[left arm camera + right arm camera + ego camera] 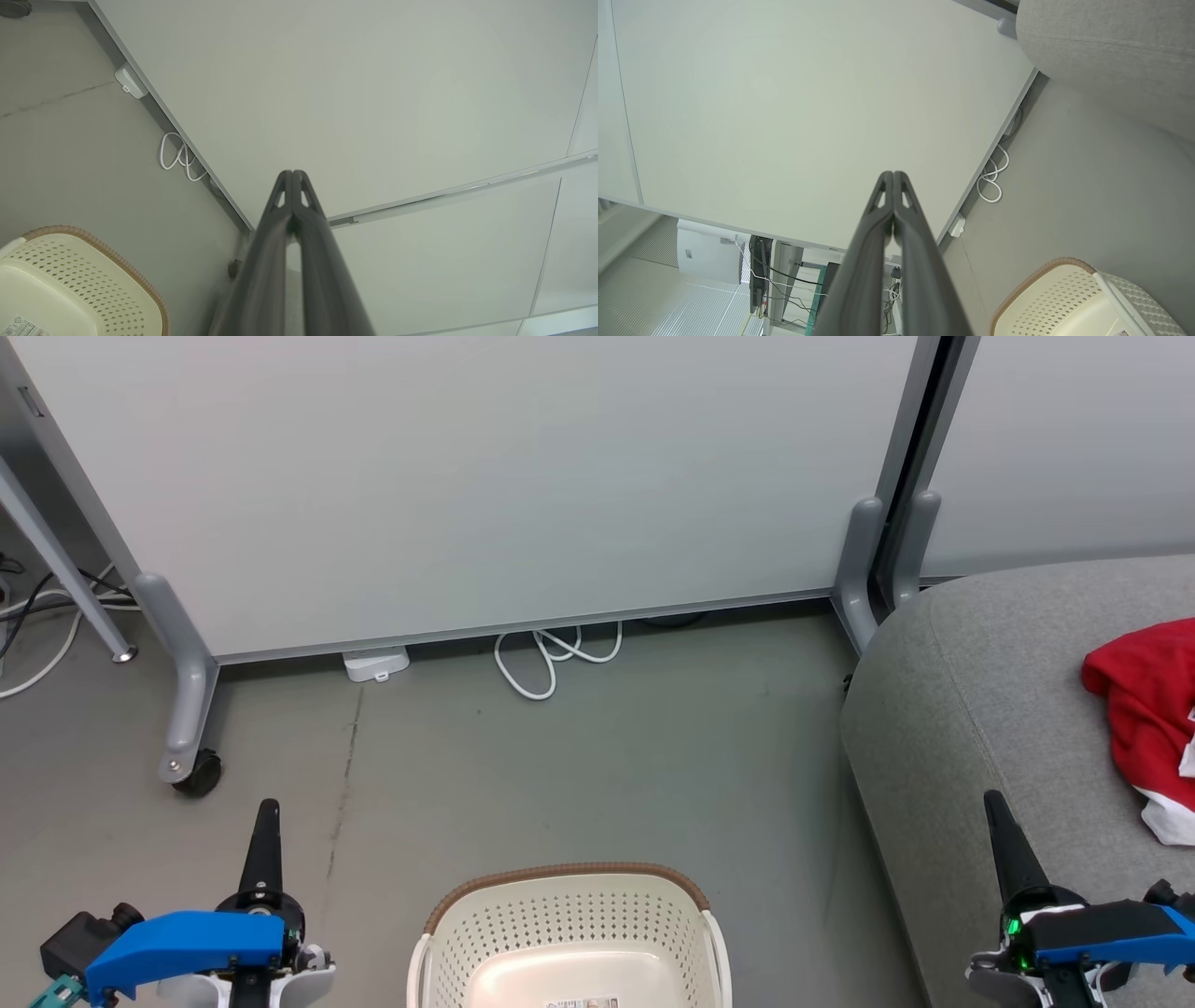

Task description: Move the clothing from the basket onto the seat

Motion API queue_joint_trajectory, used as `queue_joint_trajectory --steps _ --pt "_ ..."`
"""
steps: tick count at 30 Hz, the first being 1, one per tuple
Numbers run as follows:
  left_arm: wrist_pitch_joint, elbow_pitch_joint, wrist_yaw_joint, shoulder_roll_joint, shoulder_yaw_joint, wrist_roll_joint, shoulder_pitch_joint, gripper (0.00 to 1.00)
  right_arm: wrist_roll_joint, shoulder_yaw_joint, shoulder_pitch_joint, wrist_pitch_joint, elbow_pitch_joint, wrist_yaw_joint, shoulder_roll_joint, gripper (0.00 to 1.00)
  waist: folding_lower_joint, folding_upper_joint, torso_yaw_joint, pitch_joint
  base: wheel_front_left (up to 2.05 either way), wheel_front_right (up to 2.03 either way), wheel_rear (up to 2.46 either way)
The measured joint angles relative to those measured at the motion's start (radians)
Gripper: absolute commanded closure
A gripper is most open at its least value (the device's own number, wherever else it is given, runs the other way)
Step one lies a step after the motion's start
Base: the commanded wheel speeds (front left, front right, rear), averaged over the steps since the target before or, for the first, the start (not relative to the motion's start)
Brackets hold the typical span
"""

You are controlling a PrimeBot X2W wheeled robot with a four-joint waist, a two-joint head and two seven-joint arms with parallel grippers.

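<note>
Right of the basket [560, 919], the red clothing [1144, 709] lies heaped on the grey seat [980, 709], and the basket floor looks bare apart from its label [581, 1002]. The left gripper [268, 807] and right gripper [992, 798] flank the basket, both clenched on nothing. Looks basically done imo. I'd just confirm 2 garments, since the heap runs off-frame.
</note>
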Motion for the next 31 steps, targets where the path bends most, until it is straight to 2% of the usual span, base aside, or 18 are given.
queue_joint_trajectory --steps 31 --pt "0.063 -0.006 -0.004 0.000 0.026 -0.254 -0.026 1.00 0.243 -0.010 -0.027 0.064 -0.009 0.000 0.002 1.00 0.0000 0.0000 -0.013 0.011 0.00 0.00 0.00"
